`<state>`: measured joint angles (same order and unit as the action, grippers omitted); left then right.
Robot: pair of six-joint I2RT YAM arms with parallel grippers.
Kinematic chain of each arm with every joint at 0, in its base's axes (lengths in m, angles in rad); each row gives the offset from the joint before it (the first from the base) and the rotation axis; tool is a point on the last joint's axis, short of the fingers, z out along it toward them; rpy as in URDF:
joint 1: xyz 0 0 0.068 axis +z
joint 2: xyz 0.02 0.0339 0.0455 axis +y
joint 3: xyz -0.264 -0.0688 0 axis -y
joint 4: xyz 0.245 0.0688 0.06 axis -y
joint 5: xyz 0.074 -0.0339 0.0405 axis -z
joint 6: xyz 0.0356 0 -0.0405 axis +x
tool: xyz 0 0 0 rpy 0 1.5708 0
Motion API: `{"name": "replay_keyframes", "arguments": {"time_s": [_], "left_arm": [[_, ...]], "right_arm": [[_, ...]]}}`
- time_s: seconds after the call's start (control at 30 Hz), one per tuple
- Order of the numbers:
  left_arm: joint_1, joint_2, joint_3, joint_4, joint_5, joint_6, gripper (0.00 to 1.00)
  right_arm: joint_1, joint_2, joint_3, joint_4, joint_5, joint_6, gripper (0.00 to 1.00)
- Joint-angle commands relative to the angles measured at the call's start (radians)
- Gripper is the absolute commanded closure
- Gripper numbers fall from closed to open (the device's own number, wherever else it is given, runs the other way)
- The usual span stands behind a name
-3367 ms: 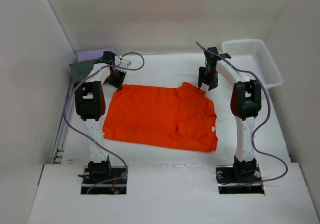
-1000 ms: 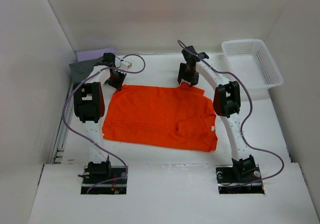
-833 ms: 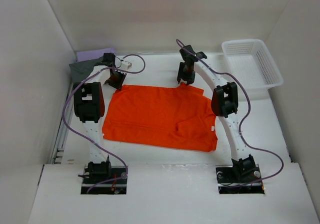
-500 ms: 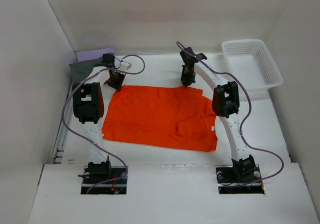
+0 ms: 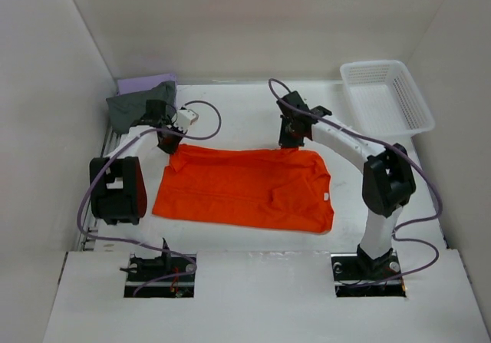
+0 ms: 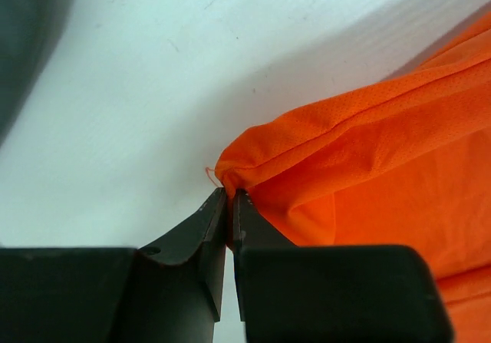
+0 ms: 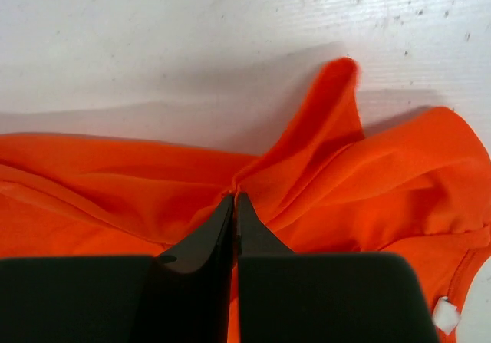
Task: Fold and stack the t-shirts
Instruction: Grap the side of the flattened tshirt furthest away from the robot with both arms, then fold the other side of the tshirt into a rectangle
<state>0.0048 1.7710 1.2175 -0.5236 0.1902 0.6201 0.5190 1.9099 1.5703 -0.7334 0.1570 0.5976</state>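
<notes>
The orange t-shirt (image 5: pixel 245 189) lies spread across the middle of the table. My left gripper (image 5: pixel 170 141) is shut on its far left corner (image 6: pixel 230 176), and the cloth bunches at the fingertips. My right gripper (image 5: pixel 290 142) is shut on the far edge of the shirt right of centre (image 7: pixel 253 176), where folds gather above the jaws. Both pinched points are lifted a little off the table. The dark grey t-shirt (image 5: pixel 132 107) lies folded at the far left on top of the lavender t-shirt (image 5: pixel 146 80).
A white mesh basket (image 5: pixel 387 96) stands at the far right corner. White walls (image 5: pixel 46 113) close in the table on the left, back and right. A purple cable (image 5: pixel 201 120) loops over the table by the left gripper.
Both grippers have drawn the shirt's far edge toward me, so the shirt looks shorter front to back. The right gripper shut on the cloth. Both arms have swung nearer.
</notes>
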Motion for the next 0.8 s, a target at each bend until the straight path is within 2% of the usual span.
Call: {"name": "replay_keyframes", "arguments": {"time_s": [0.0,0.13,0.27,0.37,0.5,0.6,0.77], "left_arm": [[-0.009,-0.166,-0.110,0.121,0.008,0.084,0.99],[-0.012,-0.284,-0.217,0.145,0.020,0.118,0.97],[-0.016,-0.327,-0.331,0.102,0.020,0.170,0.96],[-0.035,-0.335,-0.429,0.103,0.008,0.204,0.95],[-0.070,-0.363,-0.452,0.114,-0.024,0.217,0.94],[-0.088,-0.367,-0.449,0.091,-0.046,0.230,0.94],[-0.096,-0.378,-0.449,0.070,-0.051,0.233,0.94]], "right_arm": [[0.043,-0.072,-0.117,0.146,0.079,0.065,0.96],[0.092,-0.144,-0.261,0.221,0.118,0.142,0.96],[0.115,-0.187,-0.406,0.305,0.115,0.235,0.92],[0.121,-0.199,-0.487,0.364,0.058,0.275,0.83],[0.146,-0.282,-0.568,0.404,0.024,0.310,0.73],[0.166,-0.420,-0.598,0.375,0.036,0.298,0.66],[0.181,-0.558,-0.558,0.220,0.121,0.249,0.63]]}}
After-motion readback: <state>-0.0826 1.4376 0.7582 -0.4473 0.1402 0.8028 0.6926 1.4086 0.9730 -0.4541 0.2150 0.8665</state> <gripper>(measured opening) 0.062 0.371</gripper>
